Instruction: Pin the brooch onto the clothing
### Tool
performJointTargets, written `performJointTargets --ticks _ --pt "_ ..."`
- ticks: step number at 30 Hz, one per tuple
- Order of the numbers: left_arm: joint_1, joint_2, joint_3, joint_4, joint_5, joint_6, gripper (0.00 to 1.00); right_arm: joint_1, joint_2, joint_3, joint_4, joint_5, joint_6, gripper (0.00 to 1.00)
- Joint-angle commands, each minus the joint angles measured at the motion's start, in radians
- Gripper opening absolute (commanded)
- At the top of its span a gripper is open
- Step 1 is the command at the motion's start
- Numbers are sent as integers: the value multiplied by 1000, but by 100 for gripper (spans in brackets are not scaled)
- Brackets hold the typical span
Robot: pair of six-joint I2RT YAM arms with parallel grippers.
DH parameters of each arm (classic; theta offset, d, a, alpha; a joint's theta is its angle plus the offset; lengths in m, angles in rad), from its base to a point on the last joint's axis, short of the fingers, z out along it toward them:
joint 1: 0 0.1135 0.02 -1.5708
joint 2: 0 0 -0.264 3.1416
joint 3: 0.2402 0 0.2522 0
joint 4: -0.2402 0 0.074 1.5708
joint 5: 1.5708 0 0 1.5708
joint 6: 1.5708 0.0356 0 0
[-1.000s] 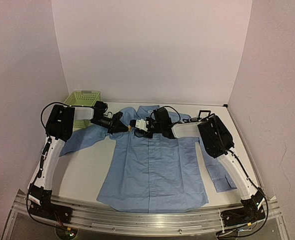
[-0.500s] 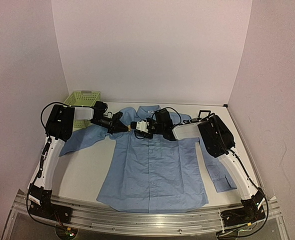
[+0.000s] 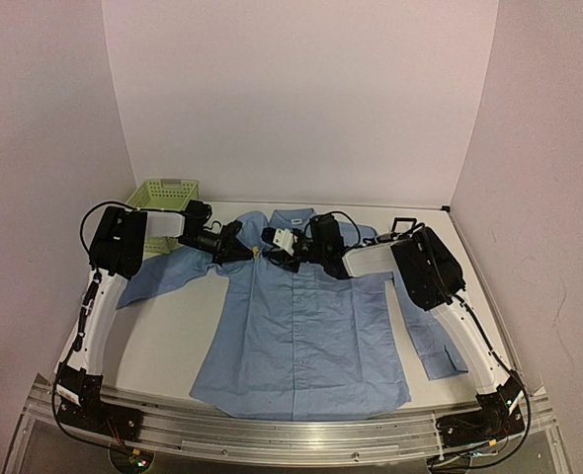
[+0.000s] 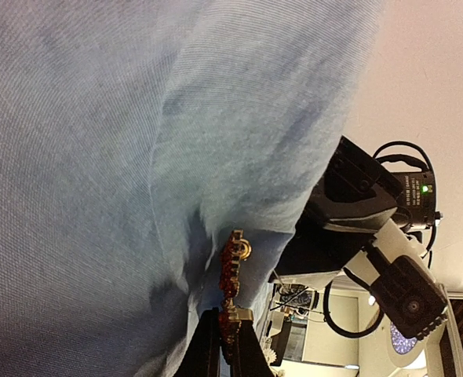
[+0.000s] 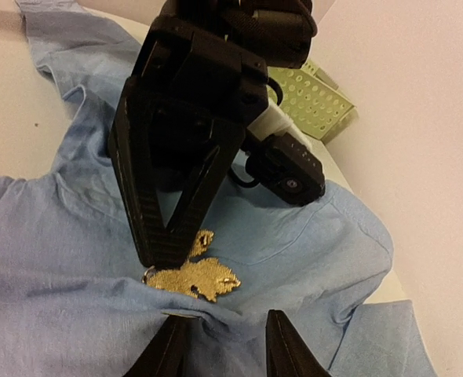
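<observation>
Light blue shirt [image 3: 301, 326] lies flat and face up on white table [image 3: 168, 336], collar at 12 o'clock, hem at 6. Brooch [image 5: 198, 276] is on the upper chest, just off the collar at about 8 o'clock from it. Right wrist view shows its gold back. Left wrist view shows it edge-on, red with gold ends, against the blue cloth.

Left gripper [image 5: 159, 261] reaches in from 9 o'clock, clenched on the brooch's edge, tips down at the fabric. Shirt cloth is bunched into small folds around the brooch.

Right gripper [image 5: 224, 349] comes in from 3 o'clock and faces the left one across the brooch. It is released: fingers [image 5: 282, 349] spread apart, holding nothing, low over a fold of cloth just at 6 o'clock of the brooch in its own view. Cannot tell if its tips touch the cloth.

Green mesh basket [image 3: 163, 195] sits at the table's 10 o'clock corner, behind the left arm, touching the shirt's sleeve area or just beside it. Cannot tell which.
</observation>
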Motion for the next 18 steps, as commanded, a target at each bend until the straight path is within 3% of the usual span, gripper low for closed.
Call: performJointTargets --ticks 1,11,18 --pt "-17 101 -57 -116 -98 -44 0 17 10 76 41 -67 77 33" --pt "-17 99 -57 -111 -98 -41 0 17 42 109 -37 14 80 29" --pt "-17 98 -69 -111 -100 -36 0 16 10 150 -49 -10 177 29"
